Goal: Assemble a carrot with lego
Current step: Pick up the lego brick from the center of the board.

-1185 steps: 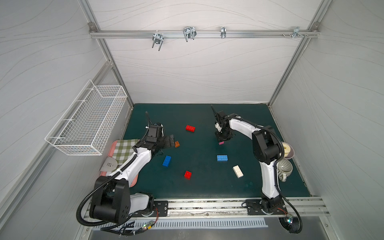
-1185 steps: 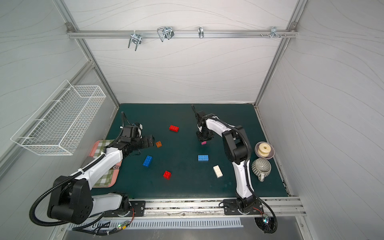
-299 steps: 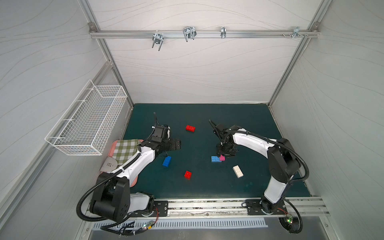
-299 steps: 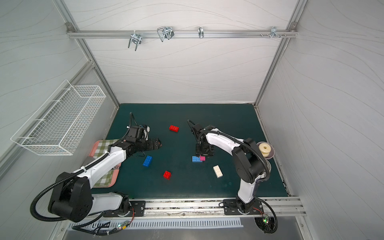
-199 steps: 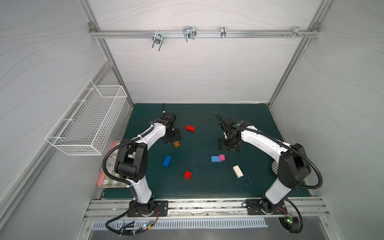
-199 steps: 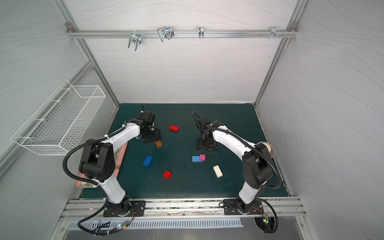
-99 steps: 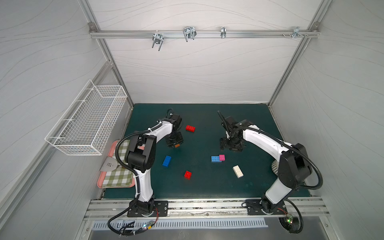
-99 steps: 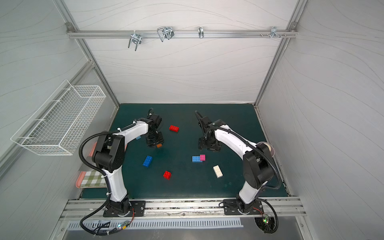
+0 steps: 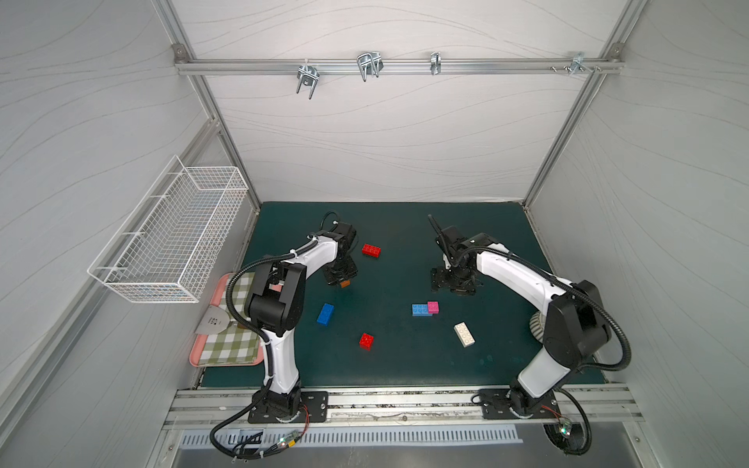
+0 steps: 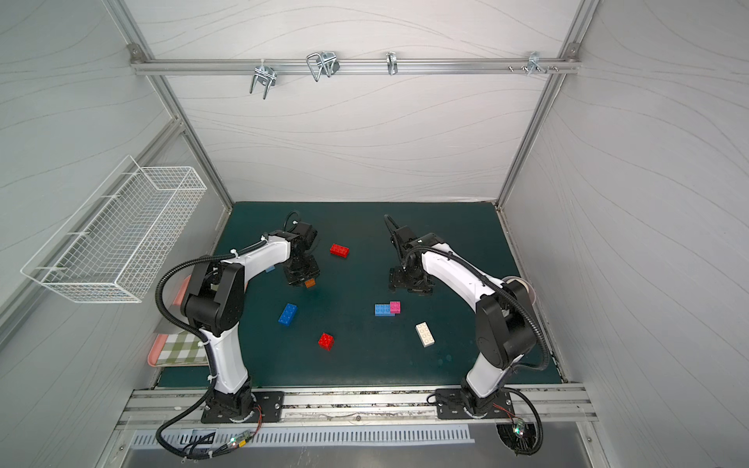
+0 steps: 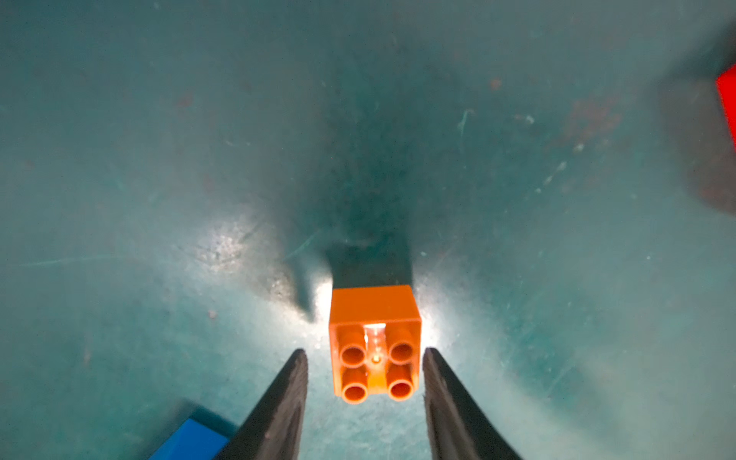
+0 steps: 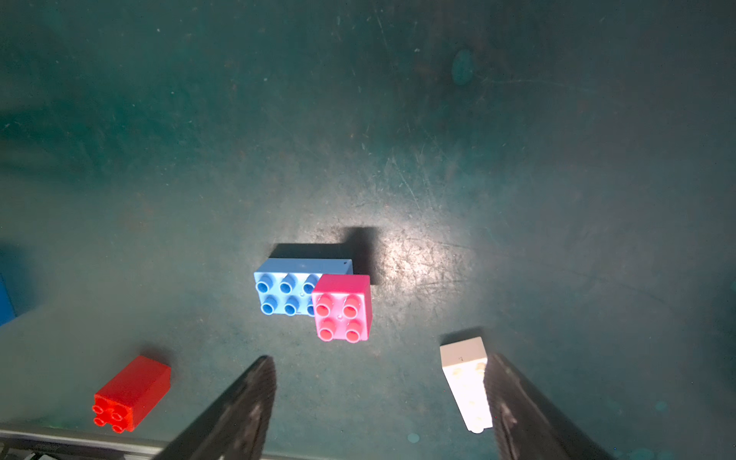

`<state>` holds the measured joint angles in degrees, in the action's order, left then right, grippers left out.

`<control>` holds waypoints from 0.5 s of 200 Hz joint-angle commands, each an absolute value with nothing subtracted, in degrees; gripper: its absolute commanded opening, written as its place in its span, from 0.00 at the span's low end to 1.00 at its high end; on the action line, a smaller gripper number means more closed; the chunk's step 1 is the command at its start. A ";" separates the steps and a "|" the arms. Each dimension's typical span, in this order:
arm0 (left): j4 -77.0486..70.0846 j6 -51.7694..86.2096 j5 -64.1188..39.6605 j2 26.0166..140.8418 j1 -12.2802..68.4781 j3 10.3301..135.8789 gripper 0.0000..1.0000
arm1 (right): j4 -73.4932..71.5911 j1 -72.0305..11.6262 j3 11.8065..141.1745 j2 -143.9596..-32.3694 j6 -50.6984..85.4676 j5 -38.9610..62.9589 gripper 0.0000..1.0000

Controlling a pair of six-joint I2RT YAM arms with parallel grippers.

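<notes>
- left tool (image 11: pixel 364 352) is low over the dark green bench (image 9: pixel 405 364), jaws apart, straddling the small orange studded plastic brick (image 11: pixel 374 306)
- orange brick sits studs-up on the bench; thin gap shows on one side, the other finger is nearly touching
- right tool (image 12: pixel 378 358) has its jaws wide apart with nothing between them
- light blue studded plastic brick (image 12: pixel 286 278) lies on the bench just ahead of the right fingertips, with the small pink studded plastic brick (image 12: pixel 342 306) on one end
- long white plastic brick (image 12: pixel 464 370) is partly hidden by one right finger
- loose on the bench: long red plastic brick (image 9: pixel 371 250) and dark blue plastic brick near the left tool; short red plastic brick (image 9: pixel 366 341) is well apart from both tools
</notes>
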<state>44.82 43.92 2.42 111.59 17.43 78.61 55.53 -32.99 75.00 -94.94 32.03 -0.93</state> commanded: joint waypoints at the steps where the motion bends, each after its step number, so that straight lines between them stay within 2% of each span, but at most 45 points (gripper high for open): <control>1: 43.97 47.00 4.00 111.36 17.74 79.37 0.48 | 55.83 -32.44 74.24 -92.97 31.38 -0.19 0.85; 24: 43.95 47.36 3.70 111.89 17.75 79.45 0.48 | 55.81 -31.96 74.13 -92.88 30.97 -0.01 0.85; 68: 44.11 48.01 4.13 111.71 17.69 79.21 0.40 | 55.50 -30.90 73.74 -92.20 30.40 0.44 0.86; 100: 44.25 47.99 4.14 112.02 17.81 79.03 0.39 | 55.16 -30.28 73.21 -91.69 29.72 1.01 0.87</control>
